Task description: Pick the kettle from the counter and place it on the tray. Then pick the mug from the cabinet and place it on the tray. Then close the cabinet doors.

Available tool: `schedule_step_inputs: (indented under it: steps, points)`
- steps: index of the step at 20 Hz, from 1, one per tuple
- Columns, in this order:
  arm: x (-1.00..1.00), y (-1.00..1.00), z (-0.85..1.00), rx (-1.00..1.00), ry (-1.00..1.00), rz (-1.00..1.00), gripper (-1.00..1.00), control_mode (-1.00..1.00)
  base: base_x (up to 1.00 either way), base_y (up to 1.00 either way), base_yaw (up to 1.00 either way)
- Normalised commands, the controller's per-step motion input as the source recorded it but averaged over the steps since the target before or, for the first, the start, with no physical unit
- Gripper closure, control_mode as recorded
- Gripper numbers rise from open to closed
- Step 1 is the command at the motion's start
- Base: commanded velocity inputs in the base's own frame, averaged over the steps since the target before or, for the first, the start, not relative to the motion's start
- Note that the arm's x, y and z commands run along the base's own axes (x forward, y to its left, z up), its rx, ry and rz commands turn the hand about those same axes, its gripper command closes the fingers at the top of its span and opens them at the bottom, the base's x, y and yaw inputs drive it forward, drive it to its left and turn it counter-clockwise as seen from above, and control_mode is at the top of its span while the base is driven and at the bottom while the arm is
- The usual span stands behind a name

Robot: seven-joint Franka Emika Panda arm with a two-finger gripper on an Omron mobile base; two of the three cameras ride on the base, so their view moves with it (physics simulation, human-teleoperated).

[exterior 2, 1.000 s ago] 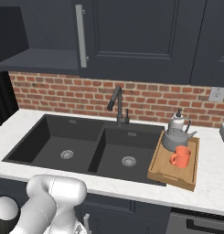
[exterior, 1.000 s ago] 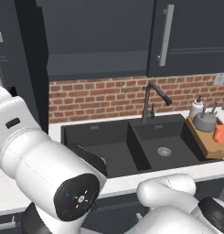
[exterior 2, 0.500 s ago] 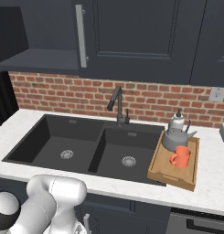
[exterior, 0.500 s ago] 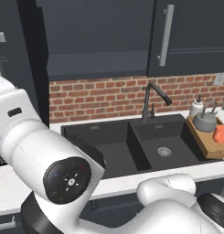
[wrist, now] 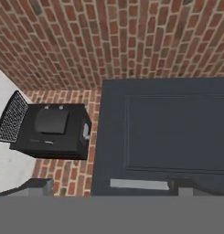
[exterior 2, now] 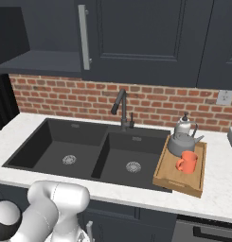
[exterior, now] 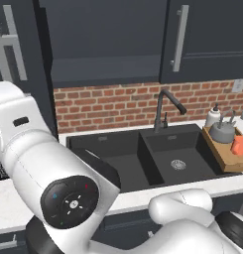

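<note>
Claw [wrist: 109,192] spread wide and empty: my fingertips frame the open cabinet door [wrist: 163,132] directly ahead, its silver handle [wrist: 138,184] crosswise between them.

The robot arm [exterior: 53,163] is big, round and shiny white, like thick tubes joined together. At one joint there is a flat round black cap [exterior: 69,202] with a small white mark in the middle and tiny red and blue dots near its edge. A little dark slot [exterior: 20,121] sits higher up on the white shell. Dark rings show where one white part meets the next. In the right base view the white arm [exterior 2: 51,208] has smooth rounded bends and a dark round end [exterior 2: 4,227] low at the left.
</note>
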Motion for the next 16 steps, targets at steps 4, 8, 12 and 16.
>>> schedule_step_inputs:
  steps: [4,8,12,16]
  points:
    - [0.18,-0.55,0.00,0.00,0.01,-0.14,-1.00,-1.00,0.00,0.00,0.00]
    - [0.24,-0.58,0.00,0.00,0.06,-0.14,-1.00,-1.00,0.00,0.00,0.00]
    - [0.29,-0.58,0.00,0.00,0.06,-0.13,-1.00,-1.00,0.00,0.00,0.00]
    - [0.35,-0.58,0.00,-0.01,0.10,-0.13,-1.00,-1.00,0.00,0.00,0.00]
